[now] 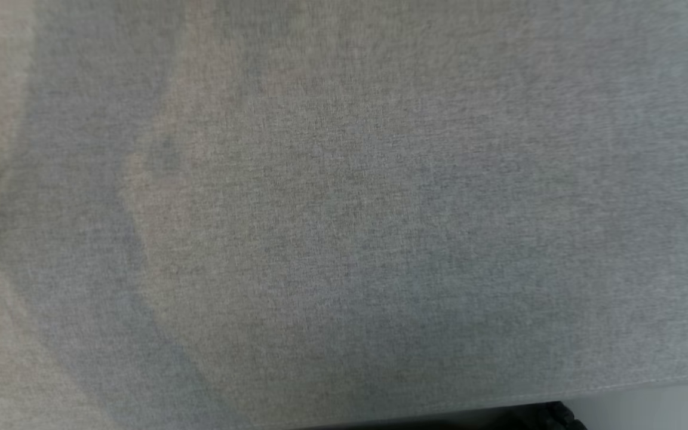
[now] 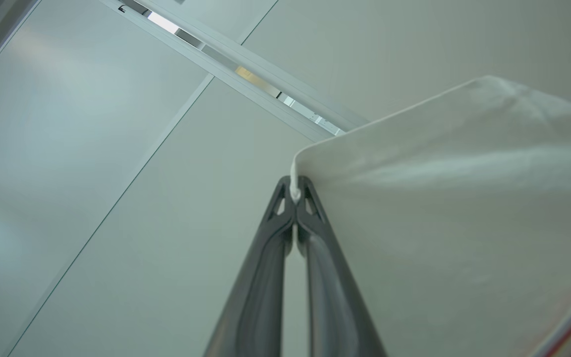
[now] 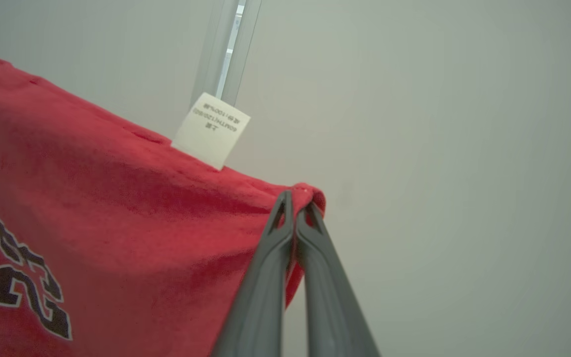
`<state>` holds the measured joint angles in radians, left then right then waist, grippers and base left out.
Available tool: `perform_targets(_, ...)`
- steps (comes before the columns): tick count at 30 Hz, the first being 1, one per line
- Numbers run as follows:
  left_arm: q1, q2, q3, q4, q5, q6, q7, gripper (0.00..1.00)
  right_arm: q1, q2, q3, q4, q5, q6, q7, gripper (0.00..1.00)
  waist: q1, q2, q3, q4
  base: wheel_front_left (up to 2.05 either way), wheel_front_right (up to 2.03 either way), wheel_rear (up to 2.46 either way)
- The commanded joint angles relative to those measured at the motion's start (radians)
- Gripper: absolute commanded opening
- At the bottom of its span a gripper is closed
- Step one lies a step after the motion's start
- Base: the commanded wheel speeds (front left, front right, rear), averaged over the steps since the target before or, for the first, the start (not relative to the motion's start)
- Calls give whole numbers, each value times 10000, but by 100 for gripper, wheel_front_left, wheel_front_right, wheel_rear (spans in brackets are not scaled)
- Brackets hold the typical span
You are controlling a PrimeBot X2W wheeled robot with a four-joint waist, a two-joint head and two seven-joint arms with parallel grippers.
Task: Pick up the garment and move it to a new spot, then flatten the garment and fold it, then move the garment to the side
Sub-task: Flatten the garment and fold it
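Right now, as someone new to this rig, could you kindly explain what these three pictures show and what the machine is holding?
This is a wheeled robot with two arms, each ending in a two-fingered gripper. The head camera looks down at a grey fabric surface, with a bit of red at its left edge. The other two pictures come from wrist cameras pointing up along the fingers toward the ceiling. The left gripper is shut on a white part of the garment. The right gripper is shut on its red part, near a white label, with dark lettering showing. So both arms hold the garment up.

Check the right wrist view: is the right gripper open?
No. The right gripper has its fingertips pressed together on a corner of the red garment, beside the white label.
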<state>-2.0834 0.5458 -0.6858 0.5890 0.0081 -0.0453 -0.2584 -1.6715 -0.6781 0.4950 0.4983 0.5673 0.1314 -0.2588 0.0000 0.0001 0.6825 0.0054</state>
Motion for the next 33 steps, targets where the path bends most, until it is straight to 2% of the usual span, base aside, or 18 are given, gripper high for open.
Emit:
perform_targets(1,13,-105,11,-126,-73,152,-56,0,-239,-65,-44,-328,-258,-15,-73,0,0,-1,1235,329,0,0,0)
perform_targets(6,1692,78,61,-1557,-427,717,-48,0,663,-317,-63,-850,-750,-15,-60,0,0,-1,1643,935,0,0,0)
perform_targets(9,3198,249,117,-2564,-618,1228,-57,0,1437,-486,-259,-956,-782,-16,-63,0,0,-1,1557,1282,0,0,0)
perform_targets(12,4980,385,17,-3654,-696,1753,-56,0,2538,-549,-605,-1104,-668,-15,-63,0,0,-1,1205,1560,0,0,0)
perform_targets(16,7248,838,-122,-5085,-773,2361,-57,0,4148,-593,-1275,-1531,-403,-16,-65,0,0,-1,398,1736,0,0,0)
perform_targets(22,10672,1834,-242,-6494,-1370,2992,-60,0,7175,-299,-2000,-2502,-162,-15,-64,0,0,-1,-1179,1442,0,0,0)
perform_targets(26,12991,2613,-283,-7179,-1900,3580,-60,0,9137,210,-2317,-3043,-243,-15,-65,0,0,-1,-2113,1086,0,0,0)
perform_targets(33,16188,3219,-488,-8209,-2807,4711,-58,0,11533,764,-2638,-3655,-382,-16,-65,0,0,-1,-3343,626,0,0,0)
